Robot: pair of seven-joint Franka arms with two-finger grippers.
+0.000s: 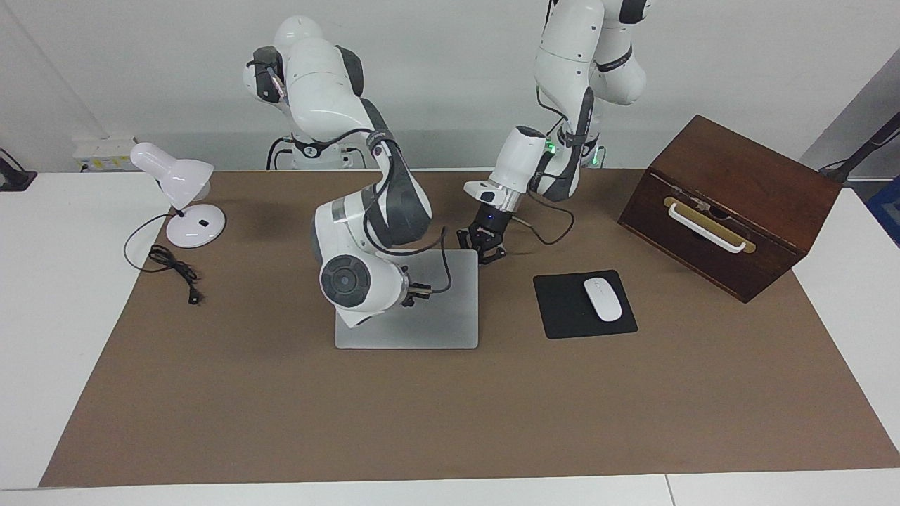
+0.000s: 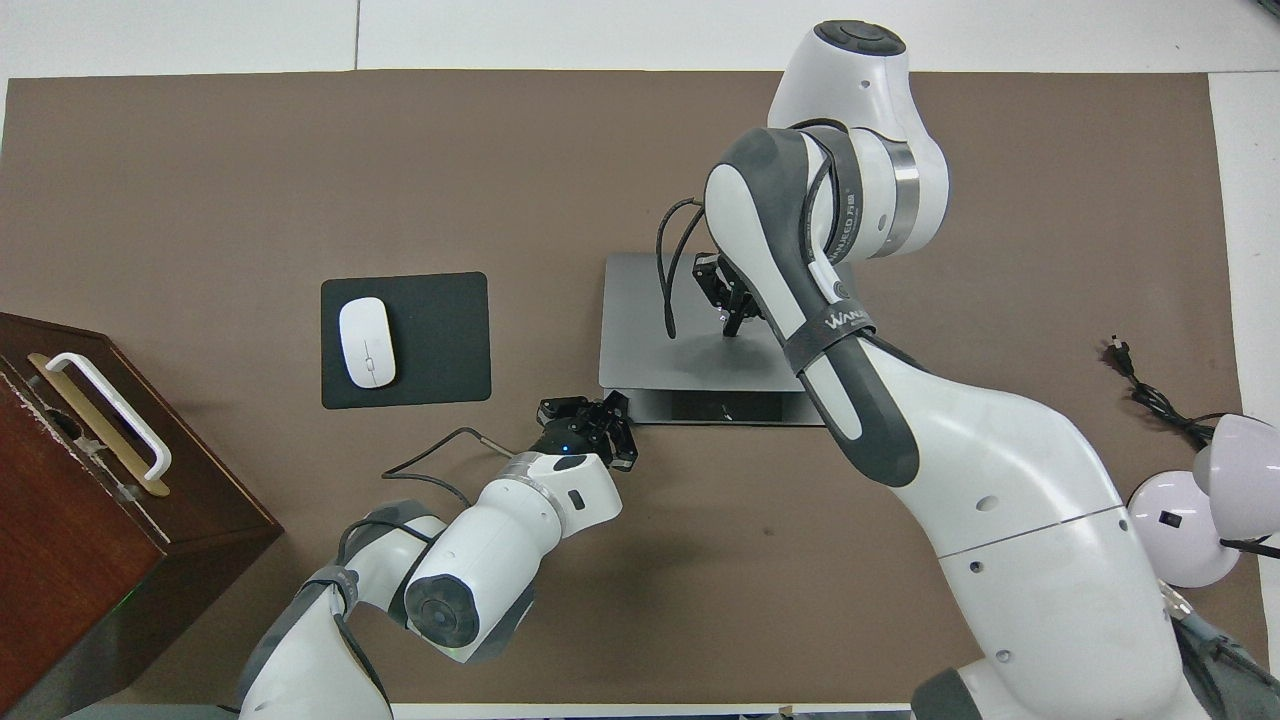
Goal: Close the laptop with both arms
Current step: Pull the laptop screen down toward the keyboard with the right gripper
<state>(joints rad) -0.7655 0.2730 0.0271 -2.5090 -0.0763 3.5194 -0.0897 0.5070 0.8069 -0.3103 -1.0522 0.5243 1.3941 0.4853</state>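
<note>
The silver-grey laptop [image 1: 450,316] lies in the middle of the brown mat, its lid partly lowered but still open. In the overhead view the laptop [image 2: 650,340] shows a thin dark gap along its edge nearer the robots. My right gripper [image 1: 416,290] is shut and its tips rest on the lid; the overhead view shows it [image 2: 734,322] mid-lid. My left gripper [image 1: 485,251] is shut, low at the laptop's corner nearest the robots, toward the left arm's end. The overhead view shows the left gripper [image 2: 612,425] just off that corner. Whether it touches the laptop I cannot tell.
A black mouse pad [image 1: 562,309] with a white mouse [image 1: 603,299] lies beside the laptop toward the left arm's end. A brown wooden box [image 1: 731,204] with a white handle stands past it. A white desk lamp [image 1: 184,197] and its cable sit at the right arm's end.
</note>
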